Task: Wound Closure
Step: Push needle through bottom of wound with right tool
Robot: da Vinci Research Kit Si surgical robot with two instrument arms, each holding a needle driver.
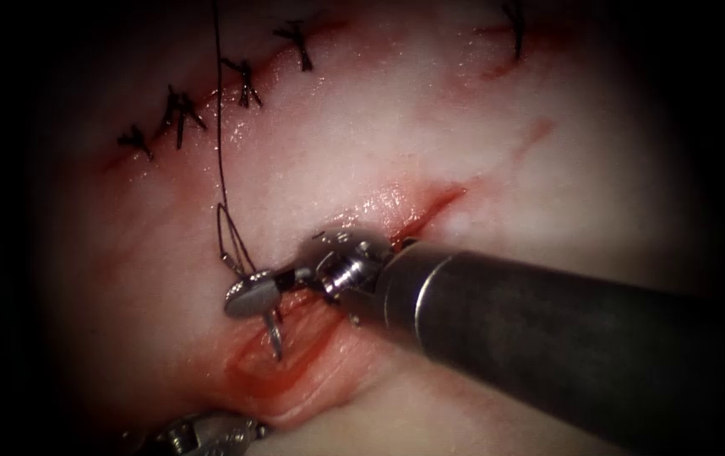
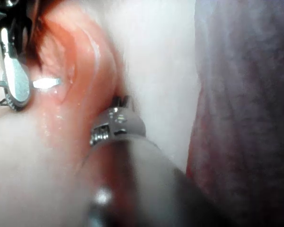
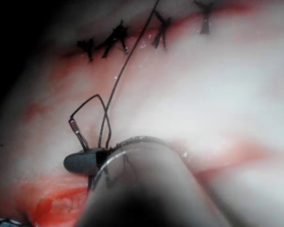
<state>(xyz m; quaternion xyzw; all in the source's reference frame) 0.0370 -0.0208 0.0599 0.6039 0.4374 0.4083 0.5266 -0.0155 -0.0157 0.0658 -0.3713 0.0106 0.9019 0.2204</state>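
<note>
This is a bench for surgical training, not an operating room: the tissue (image 1: 481, 152) is a pale slab of pork belly with an open cut (image 1: 413, 215) and red fluid (image 1: 274, 371) in it. Several finished stitches (image 1: 244, 80) of dark thread stand in a row on another cut. A thin metal robot tool (image 1: 254, 295) on a long dark shaft (image 1: 548, 338) works over it under strong light

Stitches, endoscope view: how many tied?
5 stitches. Four along the closed cut, upper left; one upper right; more may be out of view. Right hand grips the needle mid-curve.
</note>
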